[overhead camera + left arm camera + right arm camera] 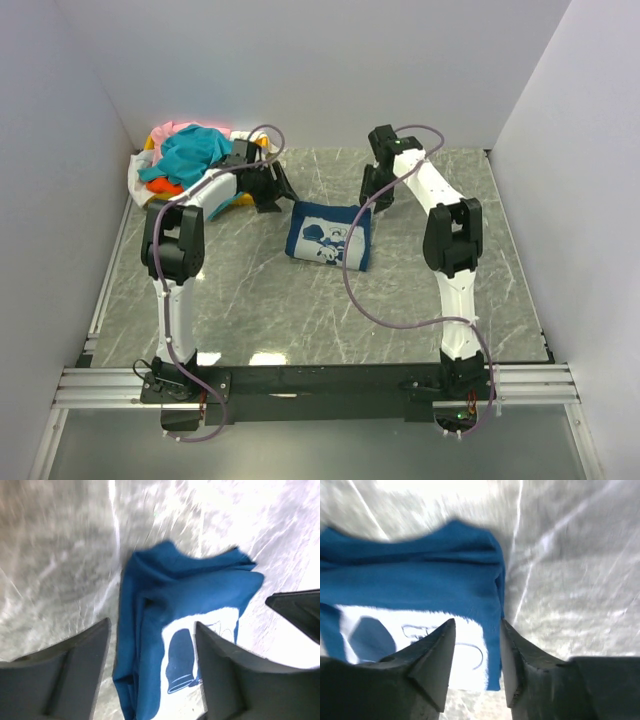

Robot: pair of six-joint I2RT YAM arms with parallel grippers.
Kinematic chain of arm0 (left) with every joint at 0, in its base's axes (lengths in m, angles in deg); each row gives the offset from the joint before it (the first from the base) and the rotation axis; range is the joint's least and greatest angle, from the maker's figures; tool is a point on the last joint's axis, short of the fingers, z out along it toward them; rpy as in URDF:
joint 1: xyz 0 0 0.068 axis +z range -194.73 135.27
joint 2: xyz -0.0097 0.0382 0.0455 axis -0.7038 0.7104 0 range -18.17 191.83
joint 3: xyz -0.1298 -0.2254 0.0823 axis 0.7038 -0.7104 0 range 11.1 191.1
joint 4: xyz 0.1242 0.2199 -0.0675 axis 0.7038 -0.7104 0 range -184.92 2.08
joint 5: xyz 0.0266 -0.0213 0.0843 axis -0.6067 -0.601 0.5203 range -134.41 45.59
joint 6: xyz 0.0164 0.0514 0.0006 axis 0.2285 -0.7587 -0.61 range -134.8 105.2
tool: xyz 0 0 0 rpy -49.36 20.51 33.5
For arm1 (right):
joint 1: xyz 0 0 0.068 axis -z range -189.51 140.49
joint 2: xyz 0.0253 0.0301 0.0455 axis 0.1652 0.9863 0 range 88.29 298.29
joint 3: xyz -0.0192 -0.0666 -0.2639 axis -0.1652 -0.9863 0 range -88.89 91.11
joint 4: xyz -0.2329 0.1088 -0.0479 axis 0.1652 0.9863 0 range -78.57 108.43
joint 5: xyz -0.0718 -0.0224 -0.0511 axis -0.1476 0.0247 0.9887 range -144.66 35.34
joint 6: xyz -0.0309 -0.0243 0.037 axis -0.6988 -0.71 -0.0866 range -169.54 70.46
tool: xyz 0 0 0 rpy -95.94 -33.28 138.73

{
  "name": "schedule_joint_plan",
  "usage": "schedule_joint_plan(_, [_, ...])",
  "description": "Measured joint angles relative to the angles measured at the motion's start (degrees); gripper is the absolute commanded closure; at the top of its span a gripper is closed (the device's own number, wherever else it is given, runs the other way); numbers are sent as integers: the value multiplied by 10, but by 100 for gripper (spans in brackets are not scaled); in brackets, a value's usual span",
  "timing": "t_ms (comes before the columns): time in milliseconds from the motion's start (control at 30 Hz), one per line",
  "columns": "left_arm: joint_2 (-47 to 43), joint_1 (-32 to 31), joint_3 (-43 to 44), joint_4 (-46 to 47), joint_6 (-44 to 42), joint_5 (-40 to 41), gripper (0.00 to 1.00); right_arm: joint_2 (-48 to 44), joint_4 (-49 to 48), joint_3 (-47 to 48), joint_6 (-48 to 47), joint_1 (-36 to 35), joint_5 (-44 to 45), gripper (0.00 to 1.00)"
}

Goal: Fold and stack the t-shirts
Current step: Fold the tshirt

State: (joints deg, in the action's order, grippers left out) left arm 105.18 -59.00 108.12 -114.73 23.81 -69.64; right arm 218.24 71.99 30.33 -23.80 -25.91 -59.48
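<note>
A navy blue t-shirt [329, 236] with a white print lies folded into a small rectangle in the middle of the table. It shows in the left wrist view [170, 615] and the right wrist view [420, 575]. My left gripper [277, 195] is open and empty, above the table just left of the shirt's far left corner. My right gripper [372, 195] is open and empty, just above the shirt's far right corner. A heap of teal [192, 152], orange [163, 185], pink [172, 130] and white t-shirts lies at the far left.
The heap lies in a yellow tray [232, 202] against the left wall. White walls close the table on three sides. The grey marbled table top [300, 310] lies bare in front of the folded shirt.
</note>
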Motion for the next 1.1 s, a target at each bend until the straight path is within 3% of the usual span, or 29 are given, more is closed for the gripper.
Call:
schedule_joint_plan(200, [-5,6,13,9,0,9,19,-9,-4,11,-1,16,-2,43])
schedule_joint_plan(667, [-107,-20,-158,16,-7,11,27,-176,-80,-264,-3,23,-86,41])
schedule_joint_plan(967, [-117,-49,-199,13,-20,19,40,-178,-146,-360,-14,26,-178,36])
schedule_joint_plan(1100, [-117,-55,-203,8,-28,32,54,-177,-174,-376,-16,35,-210,36])
